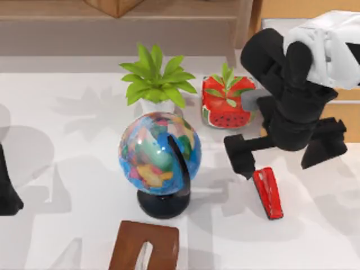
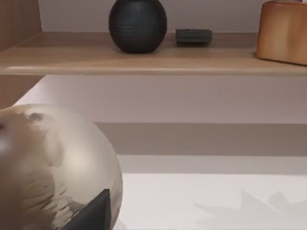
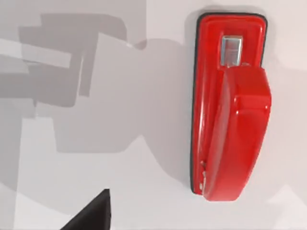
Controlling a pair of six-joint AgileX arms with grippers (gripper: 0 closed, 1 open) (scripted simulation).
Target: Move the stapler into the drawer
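Note:
The stapler (image 1: 268, 193) is a small glossy red wedge lying flat on the white table, right of centre and toward the front. My right gripper (image 1: 281, 154) hangs open just behind and above it, one black finger (image 1: 241, 158) to its left and the other well to its right, neither touching it. Up close, the stapler (image 3: 230, 110) lies on its dark base with one dark fingertip (image 3: 91, 215) off to its side. The drawer (image 1: 349, 115) appears as a light tan panel at the right edge, largely hidden behind the right arm. My left arm (image 1: 7, 191) is parked at the left edge.
A globe (image 1: 160, 154) on a black stand sits mid-table, with a leafy potted plant (image 1: 154, 79) behind it. A red watermelon planter (image 1: 228, 104) stands behind the right gripper. A dark brown box (image 1: 145, 244) is at the front edge. A shelf (image 2: 153, 55) carries a black sphere (image 2: 137, 24).

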